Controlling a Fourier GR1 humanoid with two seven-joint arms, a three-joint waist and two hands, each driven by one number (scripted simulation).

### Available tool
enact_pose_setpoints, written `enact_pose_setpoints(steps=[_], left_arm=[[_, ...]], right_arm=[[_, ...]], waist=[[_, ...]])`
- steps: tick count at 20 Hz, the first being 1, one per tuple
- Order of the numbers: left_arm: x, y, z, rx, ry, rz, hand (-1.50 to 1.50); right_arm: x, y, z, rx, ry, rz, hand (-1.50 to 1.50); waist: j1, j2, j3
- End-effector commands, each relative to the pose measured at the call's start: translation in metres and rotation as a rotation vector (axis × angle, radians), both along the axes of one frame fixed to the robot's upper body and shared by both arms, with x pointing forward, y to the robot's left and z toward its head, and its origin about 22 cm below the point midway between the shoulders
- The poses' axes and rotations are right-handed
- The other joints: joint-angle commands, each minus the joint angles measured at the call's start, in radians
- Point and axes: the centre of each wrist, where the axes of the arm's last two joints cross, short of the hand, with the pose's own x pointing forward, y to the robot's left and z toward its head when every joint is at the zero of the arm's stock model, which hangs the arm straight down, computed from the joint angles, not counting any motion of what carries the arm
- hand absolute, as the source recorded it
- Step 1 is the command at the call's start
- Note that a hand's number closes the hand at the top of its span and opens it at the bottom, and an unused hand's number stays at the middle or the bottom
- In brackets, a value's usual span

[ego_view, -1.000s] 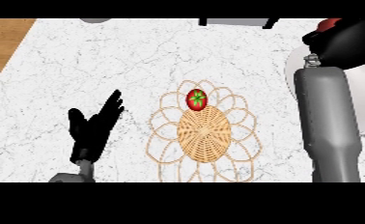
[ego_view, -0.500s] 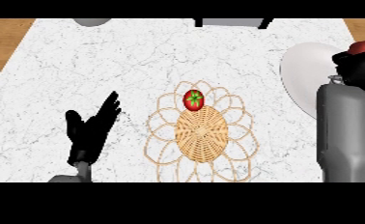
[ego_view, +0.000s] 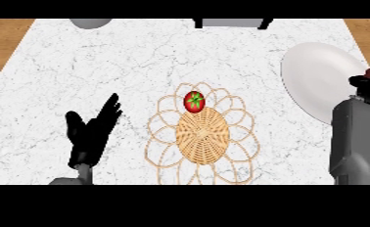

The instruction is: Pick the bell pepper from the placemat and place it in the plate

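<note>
Glossy red tomato on round wicker placemat, looped border; smooth white plate apart at right. Left hand spread, empty, off mat. Right hand by plate: grip unreadable

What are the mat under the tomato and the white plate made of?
The placemat looks like woven wicker or rattan: tan strands in a tight centre with open loops around. The plate looks like glazed ceramic, smooth and plain white, though plastic is possible.
</note>
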Motion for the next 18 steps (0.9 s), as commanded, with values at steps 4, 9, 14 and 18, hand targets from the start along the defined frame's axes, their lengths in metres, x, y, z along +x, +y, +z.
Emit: enact_pose_setpoints(steps=[4,9,14,18], left_arm=[[0.003,-0.003,-0.005,0.018,0.03,0.014,0.0],[-0.012,0.003,-0.007,-0.011,0.024,0.004,0.0],[0.002,0.006,0.001,0.01,0.03,0.001,0.0],[-0.008,0.016,-0.006,0.004,0.021,0.018,0.0]], right_arm=[[0.006,-0.013,-0.038,0.369,-0.047,-0.044,-1.5],[-0.007,-0.029,-0.058,0.266,-0.164,0.041,-1.5],[0.005,-0.023,-0.037,0.082,-0.347,0.079,-1.5],[-0.001,-0.015,-0.041,0.071,-0.46,0.041,-1.5]], waist=[[-0.002,-0.001,-0.001],[-0.001,-0.006,0.001],[-0.002,-0.003,0.001],[-0.014,-0.012,-0.002]])
